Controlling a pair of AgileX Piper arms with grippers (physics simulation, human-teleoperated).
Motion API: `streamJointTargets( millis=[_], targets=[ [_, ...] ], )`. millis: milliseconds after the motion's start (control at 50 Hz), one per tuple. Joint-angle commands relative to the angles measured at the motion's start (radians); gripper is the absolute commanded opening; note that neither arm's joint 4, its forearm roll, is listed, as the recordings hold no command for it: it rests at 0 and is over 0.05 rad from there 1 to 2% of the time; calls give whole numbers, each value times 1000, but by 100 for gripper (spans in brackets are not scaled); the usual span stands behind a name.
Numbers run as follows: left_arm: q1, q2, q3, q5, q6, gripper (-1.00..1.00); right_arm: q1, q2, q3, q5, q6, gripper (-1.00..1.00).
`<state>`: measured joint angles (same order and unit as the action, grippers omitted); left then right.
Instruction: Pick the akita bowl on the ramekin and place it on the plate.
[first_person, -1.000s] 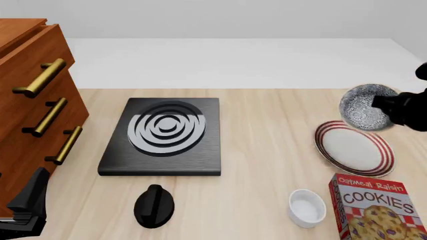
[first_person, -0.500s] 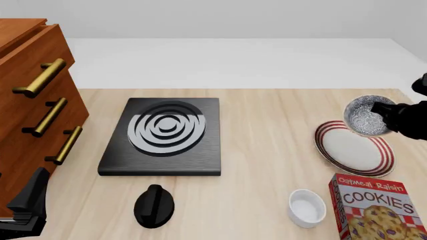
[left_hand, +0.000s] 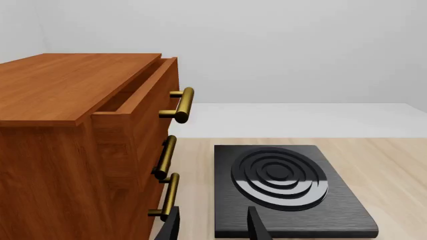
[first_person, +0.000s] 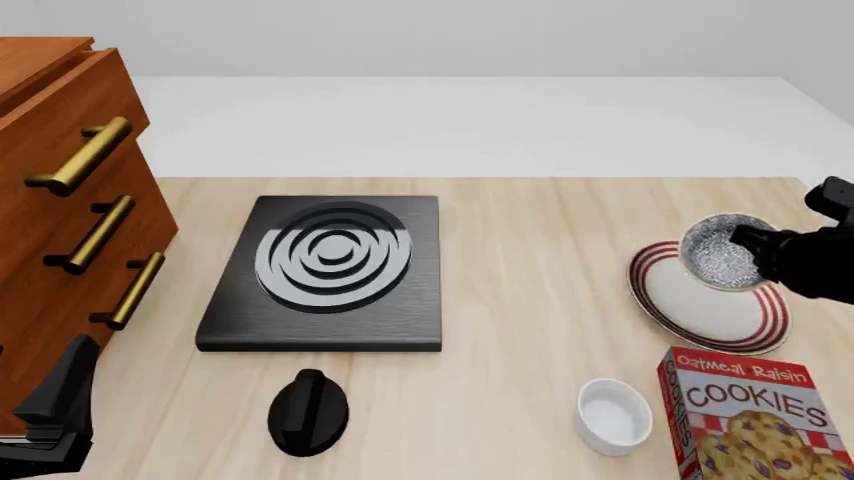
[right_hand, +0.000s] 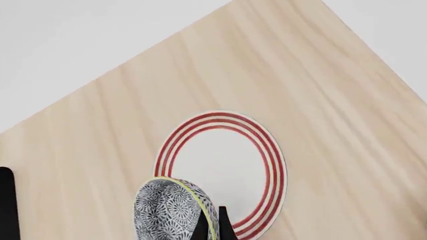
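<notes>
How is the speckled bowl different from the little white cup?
The bowl is grey-speckled inside and dark-patterned outside; the cup is plain white. The bowl is held over the plate by the right gripper; the cup sits on the table beside the cookie box. The bowl looks slightly wider. Both are small and round.

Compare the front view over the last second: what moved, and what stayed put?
The right gripper, shut on the akita bowl throughout, carried it down and nearer, from beyond the plate's far rim to over the plate; it has not let go. The ramekin, cookie box, stove burner, drawer cabinet and left gripper did not move.
</notes>
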<state>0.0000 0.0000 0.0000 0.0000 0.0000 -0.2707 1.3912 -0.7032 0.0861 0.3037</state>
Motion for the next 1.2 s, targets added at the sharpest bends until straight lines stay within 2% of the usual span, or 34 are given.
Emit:
streamJointTargets(
  millis=[20,700,1200],
  targets=[
    [0,0,0,0,0,100,-13,64,8,-62,16,-100],
    [0,0,0,0,0,100,-44,156,-7,-120,21,-100],
    [0,0,0,0,0,100,-43,298,-61,-179,33,-100]
  ],
)
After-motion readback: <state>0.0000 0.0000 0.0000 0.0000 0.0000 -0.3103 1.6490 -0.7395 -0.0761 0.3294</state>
